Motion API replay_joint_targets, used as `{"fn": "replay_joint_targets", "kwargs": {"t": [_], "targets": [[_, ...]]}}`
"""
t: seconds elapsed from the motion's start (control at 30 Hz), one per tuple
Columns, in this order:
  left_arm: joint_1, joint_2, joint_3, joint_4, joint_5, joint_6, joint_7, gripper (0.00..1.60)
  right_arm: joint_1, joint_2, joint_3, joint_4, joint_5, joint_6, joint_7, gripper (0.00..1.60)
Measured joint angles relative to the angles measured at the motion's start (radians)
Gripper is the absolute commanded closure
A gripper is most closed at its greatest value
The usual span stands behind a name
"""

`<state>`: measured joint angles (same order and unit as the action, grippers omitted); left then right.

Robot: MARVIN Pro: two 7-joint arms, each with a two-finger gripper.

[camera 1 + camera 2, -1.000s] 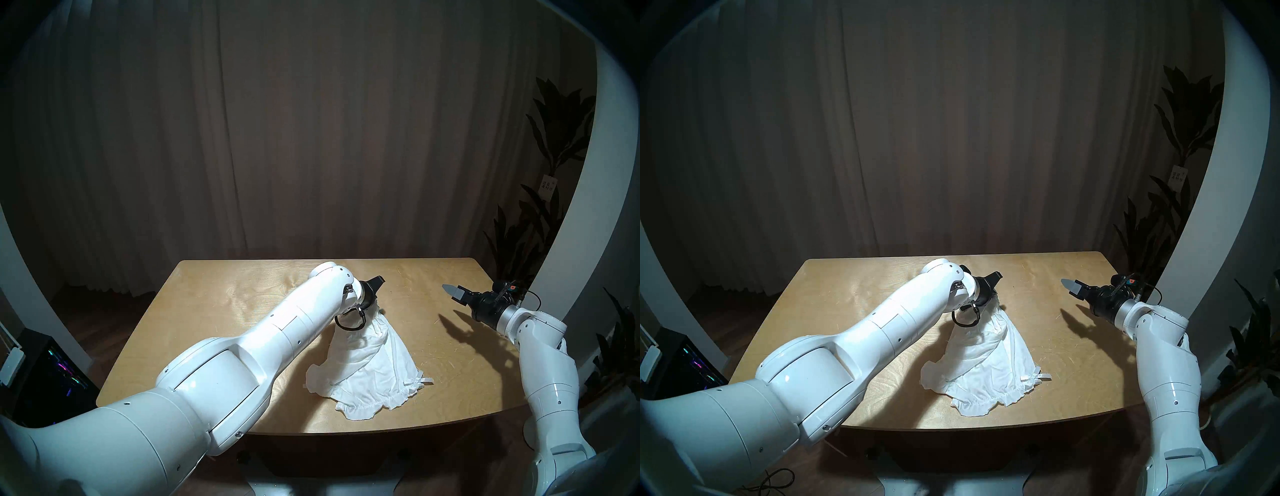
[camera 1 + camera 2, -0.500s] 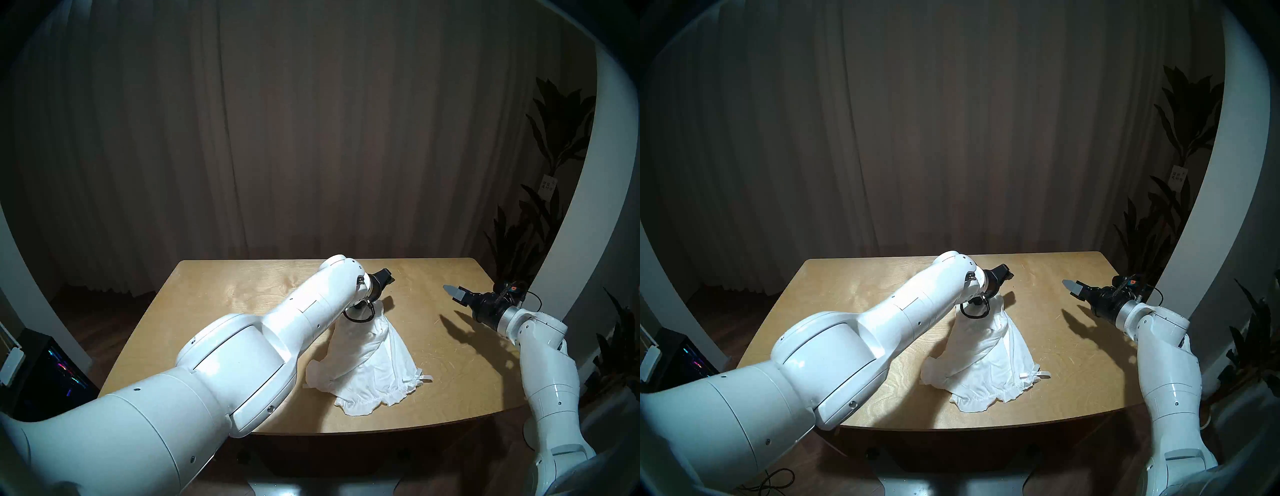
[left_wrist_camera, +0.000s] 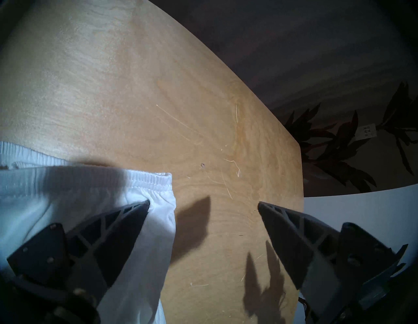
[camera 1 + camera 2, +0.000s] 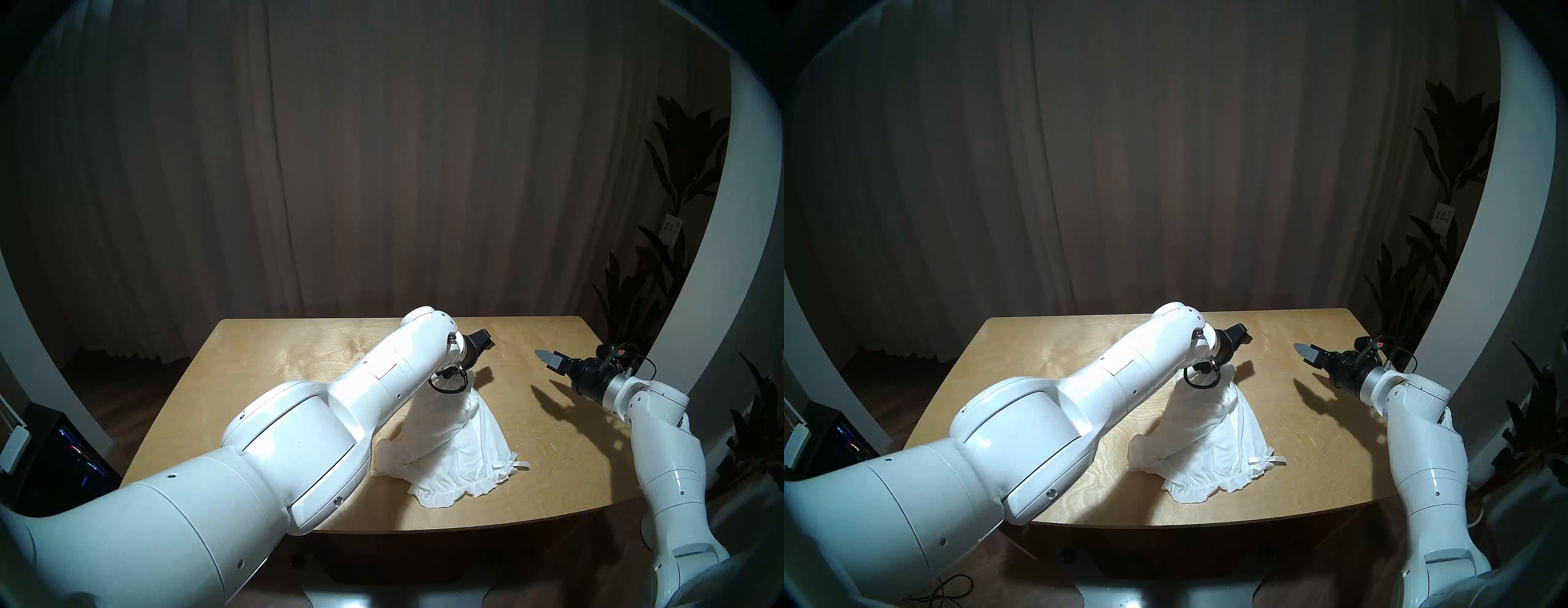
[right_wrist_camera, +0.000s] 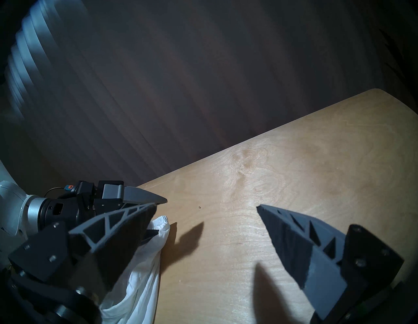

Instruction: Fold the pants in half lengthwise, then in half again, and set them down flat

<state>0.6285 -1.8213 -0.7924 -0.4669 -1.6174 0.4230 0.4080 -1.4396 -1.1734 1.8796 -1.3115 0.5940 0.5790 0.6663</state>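
Observation:
The white pants (image 4: pixel 454 450) (image 4: pixel 1208 441) lie bunched in a rough triangle on the wooden table (image 4: pixel 275 382). Their ruffled hems point to the near edge and the elastic waistband (image 3: pixel 147 178) lies at the far end. My left gripper (image 4: pixel 485 339) (image 3: pixel 203 203) hovers just over that waistband end, open, with the pants' edge and bare table between its fingers; one finger (image 3: pixel 126 217) stands over the fabric. My right gripper (image 4: pixel 551 365) (image 5: pixel 207 206) is open and empty over the right of the table, apart from the pants. The left arm hides part of the pants' left side.
A short white tape strip (image 4: pixel 375 473) shows at the pants' left edge. A dark plant (image 4: pixel 628 305) stands beyond the table's right back corner, curtains hang behind, and a lit computer case (image 4: pixel 68 458) sits on the floor at left.
My left gripper has opened and let go of the waistband, then moved a little right and away. The right gripper has shifted slightly left.

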Motion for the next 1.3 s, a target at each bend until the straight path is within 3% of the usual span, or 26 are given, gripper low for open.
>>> {"fn": "replay_joint_targets", "kwargs": {"t": [0.57, 1.3], "targets": [[-0.066, -0.028, 0.036, 0.177, 0.057, -0.059, -0.097, 0.00, 0.001, -0.002, -0.009, -0.017, 0.002, 0.009, -0.004, 0.00], [-0.139, -0.084, 0.099, 0.257, 0.116, -0.084, -0.149, 0.00, -0.006, -0.024, -0.001, -0.032, 0.003, 0.013, -0.012, 0.00]]}}
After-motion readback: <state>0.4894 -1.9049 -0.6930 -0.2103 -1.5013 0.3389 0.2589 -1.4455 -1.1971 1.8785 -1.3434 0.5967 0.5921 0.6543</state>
